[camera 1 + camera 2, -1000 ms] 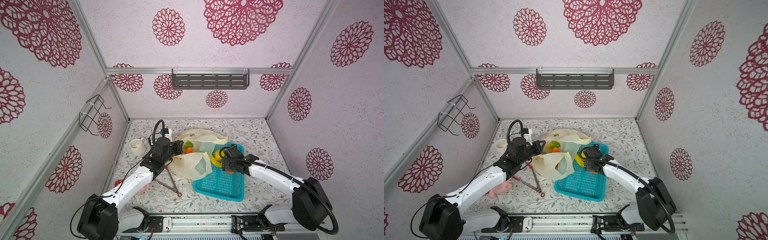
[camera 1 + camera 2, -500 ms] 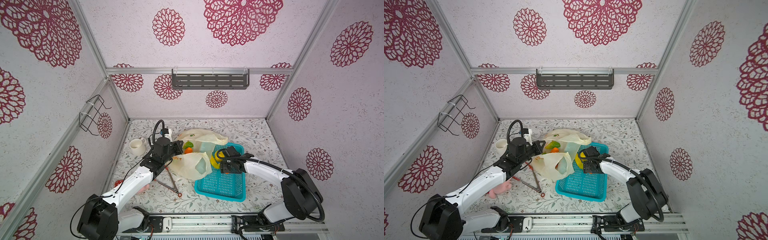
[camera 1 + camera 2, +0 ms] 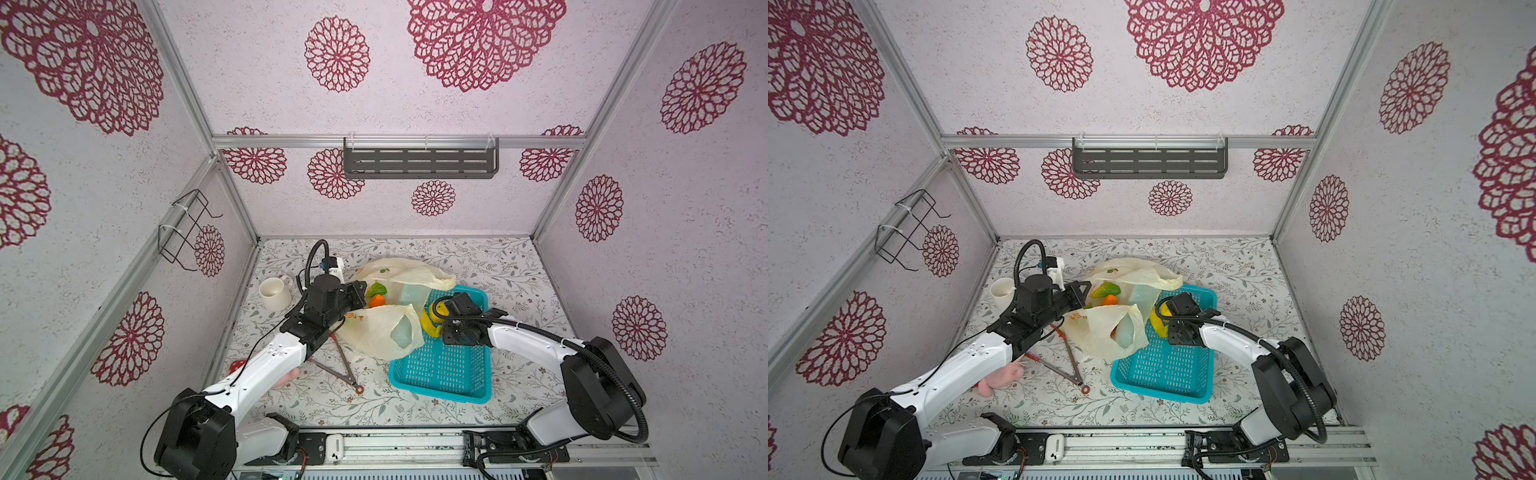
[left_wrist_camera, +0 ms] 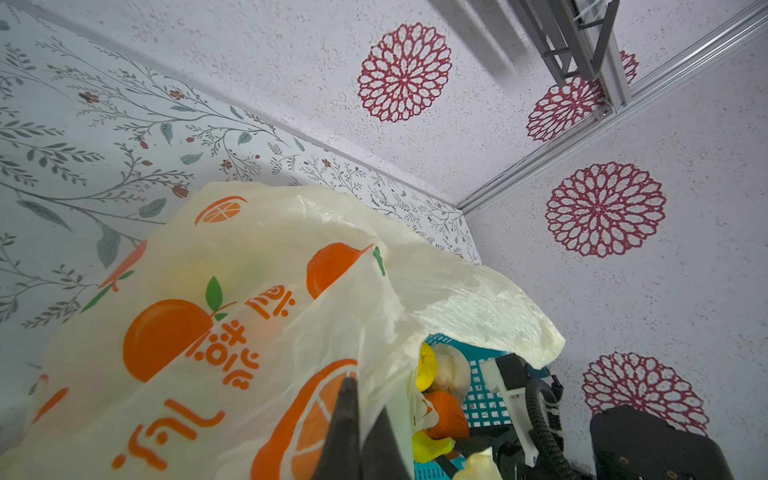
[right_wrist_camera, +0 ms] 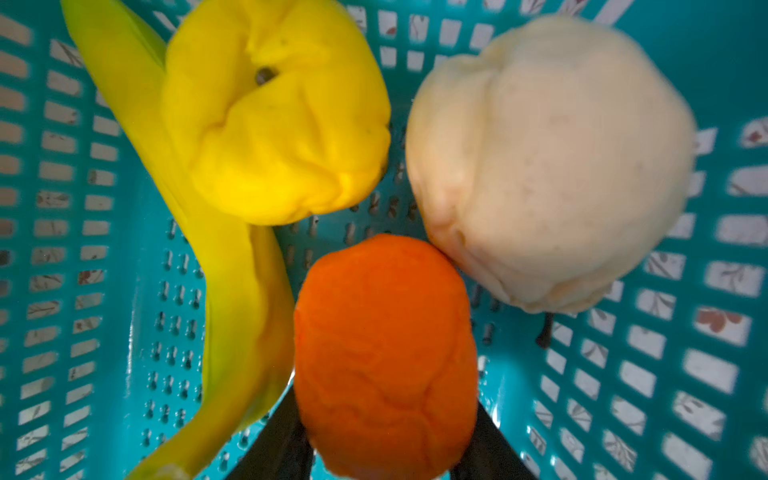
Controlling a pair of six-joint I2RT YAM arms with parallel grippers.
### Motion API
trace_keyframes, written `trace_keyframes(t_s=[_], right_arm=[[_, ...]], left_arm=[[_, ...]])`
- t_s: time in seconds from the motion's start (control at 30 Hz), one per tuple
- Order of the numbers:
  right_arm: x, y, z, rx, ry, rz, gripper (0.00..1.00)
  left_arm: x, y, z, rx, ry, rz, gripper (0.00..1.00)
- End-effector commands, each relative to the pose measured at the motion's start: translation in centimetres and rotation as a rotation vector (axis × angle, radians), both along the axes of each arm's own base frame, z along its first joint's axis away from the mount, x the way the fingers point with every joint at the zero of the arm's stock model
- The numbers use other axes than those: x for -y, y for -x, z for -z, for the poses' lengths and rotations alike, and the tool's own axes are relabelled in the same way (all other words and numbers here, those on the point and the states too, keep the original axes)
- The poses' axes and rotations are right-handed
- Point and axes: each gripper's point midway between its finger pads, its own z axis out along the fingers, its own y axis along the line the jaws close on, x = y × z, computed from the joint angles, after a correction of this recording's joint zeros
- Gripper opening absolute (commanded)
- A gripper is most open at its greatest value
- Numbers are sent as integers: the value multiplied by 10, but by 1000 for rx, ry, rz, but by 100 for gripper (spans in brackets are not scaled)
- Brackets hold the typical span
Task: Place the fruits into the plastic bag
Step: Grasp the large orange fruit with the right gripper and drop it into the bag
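The cream-yellow plastic bag (image 3: 382,332) (image 3: 1100,332) (image 4: 249,291) lies crumpled at mid-table, its mouth facing the turquoise basket (image 3: 440,370) (image 5: 665,374). My left gripper (image 3: 358,289) (image 4: 361,399) is shut on the bag's rim and holds it up. A green fruit (image 3: 376,289) and an orange one (image 3: 377,301) sit by the bag's mouth. My right gripper (image 3: 442,332) (image 5: 386,415) reaches into the basket, its fingers pressed against both sides of an orange fruit (image 5: 386,332). Beside it lie a banana (image 5: 232,291), a yellow lumpy piece (image 5: 274,124) and a whitish lumpy one (image 5: 548,166).
A white mug (image 3: 274,293) stands at the back left. Metal tongs (image 3: 340,365) lie in front of the bag, and a pink plush toy (image 3: 1000,378) shows under my left arm. A wire rack (image 3: 187,228) hangs on the left wall, a grey shelf (image 3: 419,160) on the back wall.
My right gripper has narrowed its jaws around the orange fruit in the basket, and that arm's elbow swung in to the left. The left arm has not moved.
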Motion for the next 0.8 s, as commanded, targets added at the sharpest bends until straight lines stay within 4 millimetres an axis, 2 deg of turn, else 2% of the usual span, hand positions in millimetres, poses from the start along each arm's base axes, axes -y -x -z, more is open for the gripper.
trace_keyframes(t_s=[0.0,0.07,0.13,0.23,0.4,0.57,0.77], right_arm=[[5,-8,-21,71,-1,22,42],[5,-10,-37,113,-11,16,41],[-3,-10,-58,162,-56,-30,41],[-26,-4,-90,223,-174,-156,41],[-65,16,-127,261,-376,-343,42],[-95,9,-144,285,-492,-400,42],[-136,-16,-151,322,-513,-461,43]], left_arm=[[0,1,-10,22,15,-4,0],[0,1,-10,23,15,-4,0],[0,1,-11,24,16,-4,0],[2,1,-10,25,13,3,0],[2,1,-10,26,12,7,0],[2,0,-9,25,12,6,0],[2,1,-9,25,13,4,0]])
